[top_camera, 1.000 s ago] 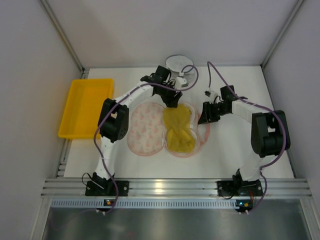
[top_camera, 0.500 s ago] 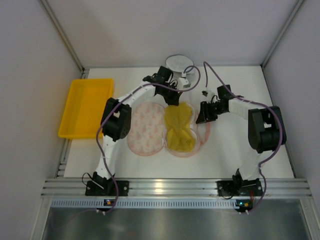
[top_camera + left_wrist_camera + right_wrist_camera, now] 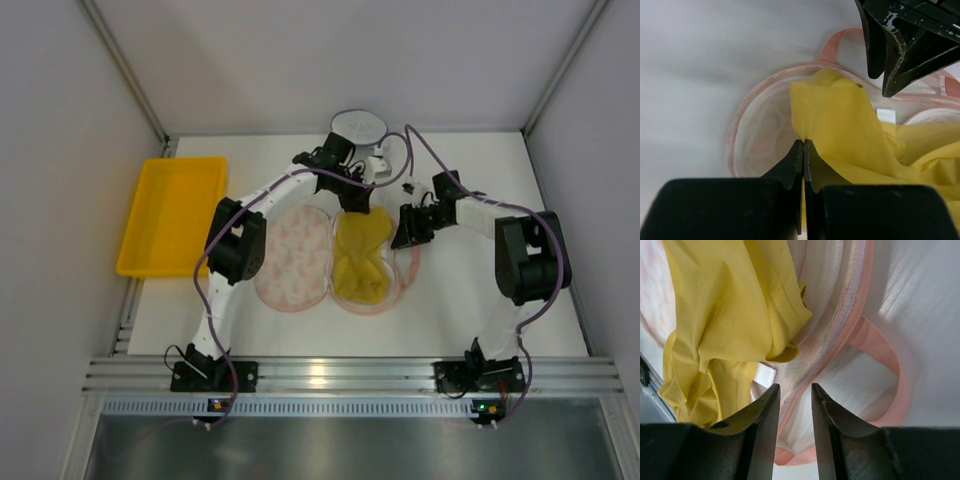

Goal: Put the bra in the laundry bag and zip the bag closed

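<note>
The laundry bag (image 3: 290, 260) lies open on the white table, its two printed halves side by side. The mustard-yellow bra (image 3: 360, 265) sits crumpled in the right half. My left gripper (image 3: 356, 205) is at the far end of that half, shut on the bra's edge (image 3: 840, 115) just inside the bag's pink rim (image 3: 747, 107). My right gripper (image 3: 403, 238) is at the right rim, open. Its fingertips (image 3: 794, 390) straddle the pink zip edging (image 3: 840, 335) beside the bra (image 3: 725, 315). A pink loop (image 3: 890, 365) hangs outside the rim. The right gripper's fingers (image 3: 890, 50) show in the left wrist view.
A rigid yellow tray (image 3: 170, 215) stands at the table's left edge. A clear round bowl (image 3: 358, 125) sits at the back, just behind the left gripper. Grey walls close in the table on three sides, and a metal rail (image 3: 330, 375) runs along the near edge.
The left gripper has shut on the bra's edge and shifted slightly right. The right gripper has edged in towards the bag's right rim and narrowed a little.
</note>
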You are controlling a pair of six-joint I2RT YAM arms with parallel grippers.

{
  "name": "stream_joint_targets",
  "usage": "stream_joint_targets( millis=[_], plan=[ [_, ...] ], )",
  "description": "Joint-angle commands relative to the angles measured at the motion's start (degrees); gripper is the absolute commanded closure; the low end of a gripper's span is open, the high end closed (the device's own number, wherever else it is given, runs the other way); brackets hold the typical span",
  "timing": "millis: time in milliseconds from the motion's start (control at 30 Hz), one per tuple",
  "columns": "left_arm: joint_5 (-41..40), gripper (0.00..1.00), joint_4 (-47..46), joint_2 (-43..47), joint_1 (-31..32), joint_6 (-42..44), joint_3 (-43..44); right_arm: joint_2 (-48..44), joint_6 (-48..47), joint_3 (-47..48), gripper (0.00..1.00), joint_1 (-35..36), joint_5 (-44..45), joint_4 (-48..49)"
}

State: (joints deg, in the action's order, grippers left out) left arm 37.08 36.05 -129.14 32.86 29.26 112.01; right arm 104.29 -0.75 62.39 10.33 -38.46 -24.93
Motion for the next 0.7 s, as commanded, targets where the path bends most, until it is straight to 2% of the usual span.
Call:
stream_joint_targets(
  millis=[0, 67, 100, 133, 233, 333, 367, 400, 533, 600, 667],
  plan=[
    [3.7, 1.0, -1.0, 1.0, 0.7, 2.1, 1.4, -4.2, -1.9, 1.2, 0.68, 0.1, -0.6, 0.2],
    [2.7, 0.97, -0.9, 0.4, 0.9, 1.3, 2.4, -5.3, -2.1, 0.6, 0.68, 0.0, -0.2, 0.0],
    [1.6, 0.86, -1.0, 0.0, 1.1, 0.5, 3.0, -5.6, -2.4, 0.5, 0.67, 0.0, -0.1, -0.4],
    [-0.7, 0.69, -1.0, 0.0, 1.1, -0.2, 3.7, -6.1, -2.6, 0.5, 0.67, 0.0, -0.1, -0.7],
    [-3.4, 0.56, -1.0, 2.8, 0.9, -0.5, 2.0, -7.4, -3.4, 0.6, 0.66, -0.1, 0.2, -2.2],
    [-3.1, 0.5, -1.0, 8.4, 0.7, 1.3, -3.0, -9.2, -4.2, 1.0, 0.66, -0.5, 0.6, -3.9],
    [-2.3, 0.37, -1.0, 10.0, 0.8, 2.4, -4.7, -9.6, -4.3, 1.1, 0.66, -0.7, 0.8, -4.2],
    [-2.2, 0.33, -1.0, 11.4, 0.9, 2.6, -7.9, -10.1, -4.5, 1.1, 0.66, -0.7, 0.8, -4.6],
    [-3.2, 0.32, -1.0, 15.8, 1.6, 1.5, -12.7, -11.9, -5.0, 1.3, 0.65, -1.2, 0.9, -6.3],
    [-5.2, 0.33, -1.0, 16.0, 1.5, -1.6, -12.7, -12.1, -5.0, 1.5, 0.64, -1.4, 1.5, -6.8],
    [-6.8, 0.33, -1.0, 16.7, 0.5, -8.2, -12.8, -12.5, -5.0, 1.7, 0.64, -1.9, 2.2, -8.1]
  ],
)
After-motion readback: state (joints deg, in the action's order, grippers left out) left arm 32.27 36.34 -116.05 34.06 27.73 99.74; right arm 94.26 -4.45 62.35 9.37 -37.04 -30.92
